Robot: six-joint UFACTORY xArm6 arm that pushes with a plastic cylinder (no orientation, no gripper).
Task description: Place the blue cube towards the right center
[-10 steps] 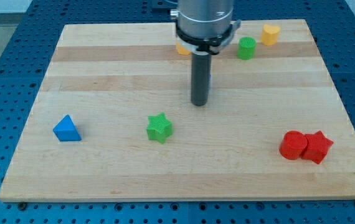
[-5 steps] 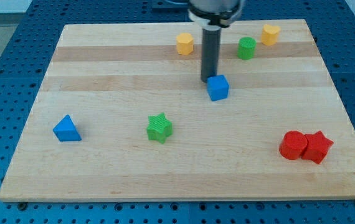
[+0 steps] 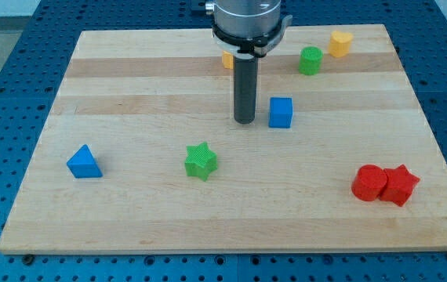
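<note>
The blue cube (image 3: 281, 112) sits on the wooden board (image 3: 129, 94), a little right of the board's middle. My tip (image 3: 245, 121) is on the board just to the cube's left, with a narrow gap between them; it does not touch the cube. The rod rises straight up from there to the arm's grey housing at the view's top.
A yellow block (image 3: 227, 60) is partly hidden behind the rod. A green cylinder (image 3: 310, 60) and a yellow block (image 3: 340, 42) lie at the top right. A green star (image 3: 201, 160), a blue triangle (image 3: 84, 162), a red cylinder (image 3: 369, 182) and a red star (image 3: 400, 185) lie lower down.
My tip moved from above the blue cube to its left side and slightly down the view. The cube shifted slightly right and squared up. The other blocks have not moved.
</note>
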